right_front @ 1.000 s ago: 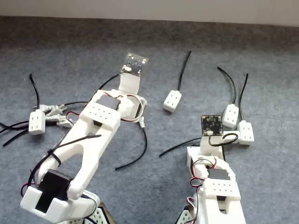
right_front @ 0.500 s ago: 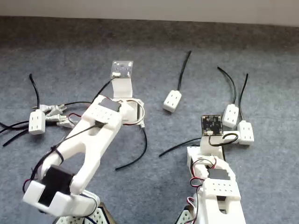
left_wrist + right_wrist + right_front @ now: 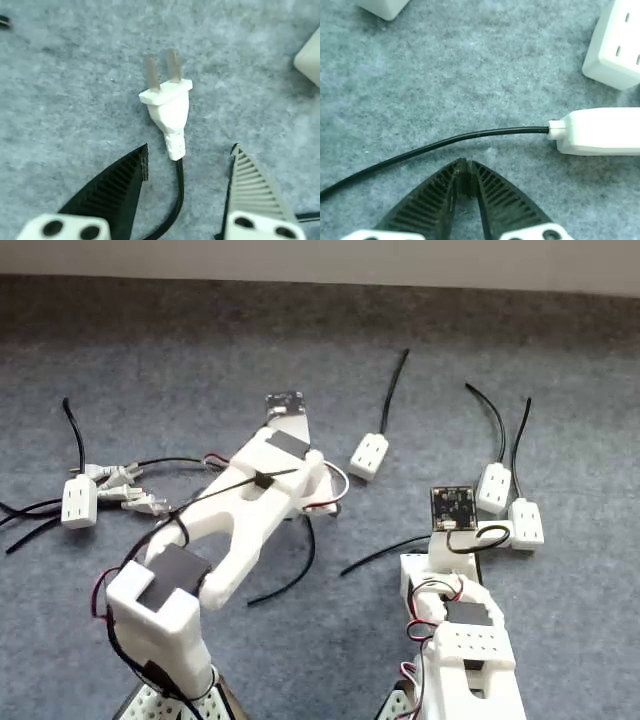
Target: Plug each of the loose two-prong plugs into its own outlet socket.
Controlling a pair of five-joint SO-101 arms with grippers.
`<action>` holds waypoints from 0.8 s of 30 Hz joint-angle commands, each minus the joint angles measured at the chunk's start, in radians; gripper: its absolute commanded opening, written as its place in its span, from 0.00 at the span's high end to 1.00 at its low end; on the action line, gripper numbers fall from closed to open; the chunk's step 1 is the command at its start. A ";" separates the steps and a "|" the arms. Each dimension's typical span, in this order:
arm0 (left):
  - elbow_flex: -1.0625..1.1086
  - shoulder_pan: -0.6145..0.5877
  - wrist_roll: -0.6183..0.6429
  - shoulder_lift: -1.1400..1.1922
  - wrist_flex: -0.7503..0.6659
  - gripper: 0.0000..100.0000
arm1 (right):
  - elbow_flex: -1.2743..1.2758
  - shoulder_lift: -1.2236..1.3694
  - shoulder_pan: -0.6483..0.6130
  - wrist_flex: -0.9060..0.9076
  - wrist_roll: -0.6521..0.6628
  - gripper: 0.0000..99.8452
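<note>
Your left hand [image 3: 189,148] hangs wide open and empty, just behind the plug [image 3: 167,107], astride its cord [image 3: 179,197]. Your right hand [image 3: 468,170] is closed on nothing, beside a second cord [image 3: 445,142].

We list a counter [image 3: 150,360] of mottled grey, flecked light and dark; a plug [image 3: 167,102] of white with dull grey-brown prongs on a black cord [image 3: 178,200]; and outlet sockets [image 3: 369,456] of white, likewise on black cords. We record the left fingers [image 3: 120,185] as one black and one pale grey, both ribbed, and the right fingers [image 3: 445,195] as both black and ribbed. We note the arms [image 3: 240,525] as white, with black blocks and red and white wires.
</note>
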 commanded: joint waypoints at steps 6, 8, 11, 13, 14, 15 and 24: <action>-0.113 -0.035 0.008 0.076 -0.037 0.74 | -0.004 -0.001 -0.008 -0.019 0.012 0.98; -0.122 -0.051 0.006 0.076 -0.037 0.74 | -0.004 -0.001 -0.008 -0.019 0.012 0.98; -0.124 -0.074 0.006 0.074 -0.040 0.74 | -0.004 -0.001 -0.008 -0.019 0.012 0.98; -0.133 -0.077 0.006 0.074 -0.037 0.74 | -0.004 -0.001 -0.008 -0.019 0.012 0.98; -0.140 -0.074 0.006 0.074 -0.037 0.74 | -0.004 -0.001 -0.008 -0.019 0.012 0.98; -0.147 -0.073 0.006 0.074 -0.035 0.74 | -0.004 -0.001 -0.008 -0.019 0.012 0.98; -0.160 -0.071 0.005 0.084 -0.052 0.74 | -0.004 -0.001 -0.008 -0.019 0.012 0.98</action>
